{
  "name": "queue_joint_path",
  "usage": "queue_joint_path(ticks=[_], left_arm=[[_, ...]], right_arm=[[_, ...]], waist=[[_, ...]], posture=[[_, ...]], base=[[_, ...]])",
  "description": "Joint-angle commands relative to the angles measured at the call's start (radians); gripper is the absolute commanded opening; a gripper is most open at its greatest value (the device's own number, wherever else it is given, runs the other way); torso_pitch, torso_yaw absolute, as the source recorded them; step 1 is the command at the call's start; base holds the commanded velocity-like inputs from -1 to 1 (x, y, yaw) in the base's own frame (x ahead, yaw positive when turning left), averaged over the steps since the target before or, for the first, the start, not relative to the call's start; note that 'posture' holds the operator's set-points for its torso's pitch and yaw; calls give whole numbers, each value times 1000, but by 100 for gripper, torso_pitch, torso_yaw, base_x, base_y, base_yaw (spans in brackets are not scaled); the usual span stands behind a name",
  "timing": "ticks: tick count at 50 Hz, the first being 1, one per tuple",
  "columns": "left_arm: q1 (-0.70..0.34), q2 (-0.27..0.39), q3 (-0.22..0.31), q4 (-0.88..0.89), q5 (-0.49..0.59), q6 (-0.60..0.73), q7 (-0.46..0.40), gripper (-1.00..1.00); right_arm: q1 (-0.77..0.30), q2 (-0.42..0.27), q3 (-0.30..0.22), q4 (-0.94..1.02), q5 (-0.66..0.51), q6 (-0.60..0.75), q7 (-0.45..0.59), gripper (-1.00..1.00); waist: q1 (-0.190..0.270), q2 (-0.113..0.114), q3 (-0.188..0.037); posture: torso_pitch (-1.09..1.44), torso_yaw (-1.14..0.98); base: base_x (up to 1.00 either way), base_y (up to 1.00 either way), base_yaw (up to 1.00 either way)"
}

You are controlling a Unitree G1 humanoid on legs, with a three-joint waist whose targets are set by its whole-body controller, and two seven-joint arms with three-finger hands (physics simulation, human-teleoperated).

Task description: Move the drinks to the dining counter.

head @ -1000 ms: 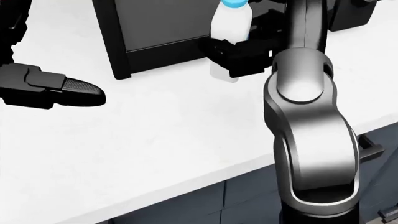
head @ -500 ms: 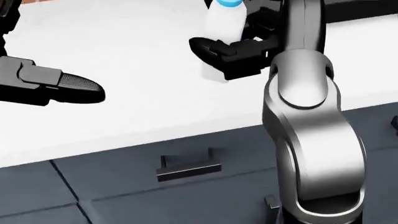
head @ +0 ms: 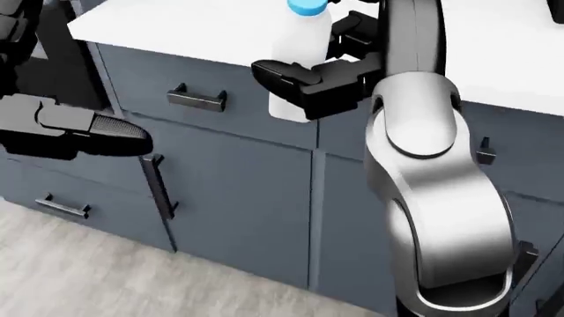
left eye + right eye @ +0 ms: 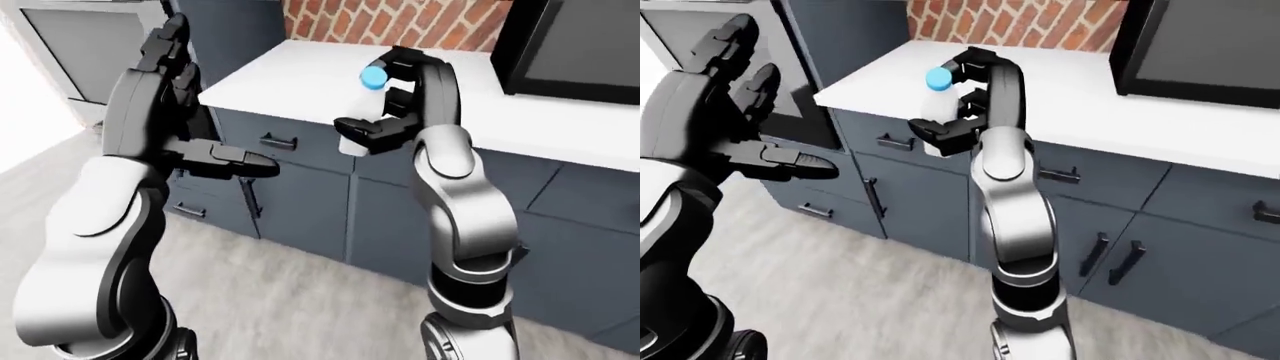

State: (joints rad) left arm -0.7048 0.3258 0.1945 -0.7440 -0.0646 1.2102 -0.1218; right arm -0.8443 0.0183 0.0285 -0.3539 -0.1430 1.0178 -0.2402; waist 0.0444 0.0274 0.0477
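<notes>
My right hand (image 3: 322, 72) is shut on a white bottle with a blue cap (image 3: 299, 46) and holds it up in the air, off the counter. It also shows in the left-eye view (image 4: 368, 112) and in the right-eye view (image 4: 937, 105). The bottle stands upright in the grip, level with the white counter's edge (image 4: 280, 79). My left hand (image 4: 215, 154) is open and empty, held out at the left, its fingers (image 3: 97, 129) pointing right.
Dark blue cabinets with drawers and handles (image 3: 198, 99) run under the white counter (image 4: 1090, 112). A black appliance (image 4: 1200, 52) stands on the counter at the right. A brick wall (image 4: 400, 22) is behind. Grey floor (image 4: 870, 292) lies below.
The whole picture has shifted: the camera has pulled away from the counter, which now lies farther off with cabinets and floor in view. My right hand still holds the bottle, now off the counter.
</notes>
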Motion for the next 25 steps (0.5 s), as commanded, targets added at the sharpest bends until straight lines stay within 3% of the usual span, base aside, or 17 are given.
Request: queue_joint_path(ticks=[1, 3, 4, 5, 6, 8, 12, 16, 17, 18, 19, 20, 21, 23, 25], left_arm=[[-23, 4, -2, -11, 2, -31, 0, 100], [-17, 0, -4, -14, 5, -34, 0, 100], [-16, -1, -3, -15, 5, -34, 0, 100], [-15, -2, -4, -18, 6, -32, -1, 100], [-15, -2, -3, -19, 6, -30, -1, 100], [-10, -3, -4, -13, 9, -41, -3, 100], [-6, -8, -10, -15, 14, -43, -3, 100], [-16, -9, -14, -13, 19, -37, -5, 100], [-17, -9, -15, -12, 21, -37, -6, 100], [-17, -10, -16, -12, 23, -36, -6, 100], [-17, -11, -17, -13, 24, -36, -7, 100], [-16, -13, -19, -10, 26, -40, -8, 100], [-14, -15, -21, -8, 29, -44, -8, 100], [-15, -17, -23, -11, 32, -40, -9, 100], [-14, -18, -22, -16, 34, -35, -12, 100]], right_arm=[[-28, -9, -15, -34, -15, -34, -10, -98], [-25, -8, -12, -33, -16, -37, -8, -98], [-26, -8, -12, -33, -17, -36, -7, -98], [-22, -9, -12, -34, -17, -39, -5, -98], [-21, -10, -12, -32, -17, -43, -4, -97], [-21, -9, -9, -37, -20, -39, 0, -98], [-18, -10, -13, -40, -21, -42, 7, -98], [-16, -17, -20, -34, -21, -50, 12, -98], [-17, -18, -23, -36, -20, -48, 13, -98], [-19, -20, -26, -38, -19, -45, 13, -98], [-23, -19, -30, -33, -15, -38, 12, -99], [-26, -17, -40, -32, -7, -25, 7, -100], [-23, -20, -42, -32, 5, -33, 12, -100], [-23, -26, -41, -34, 11, -33, 10, -100], [-22, -31, -40, -39, 16, -29, 7, -100]], waist=[[-9, 9, -17], [-13, -15, -13], [-16, -39, -13], [-20, -87, -31], [-13, -61, -12], [-5, -68, -35], [-10, -21, -23], [-22, 42, -18], [-22, 64, -18], [-19, 103, -28], [-25, 96, -53], [-40, 52, 7], [-34, 51, -13], [-24, 69, -22], [-14, 52, -24]], posture=[[0, 0], [0, 0], [0, 0], [0, 0], [0, 0], [0, 0], [0, 0], [0, 0], [0, 0], [0, 0], [0, 0], [0, 0], [0, 0], [0, 0], [0, 0]], base=[[-32, 0, 100], [-32, 0, 100], [-31, 0, 100], [-33, 0, 100], [-32, 0, 100], [-31, 0, 100], [-30, 0, 100], [-30, 0, 100], [-30, 0, 100], [-29, 0, 100], [-2, 0, 98], [0, 0, 0], [0, -100, 0], [0, -100, 0], [0, -100, 0]])
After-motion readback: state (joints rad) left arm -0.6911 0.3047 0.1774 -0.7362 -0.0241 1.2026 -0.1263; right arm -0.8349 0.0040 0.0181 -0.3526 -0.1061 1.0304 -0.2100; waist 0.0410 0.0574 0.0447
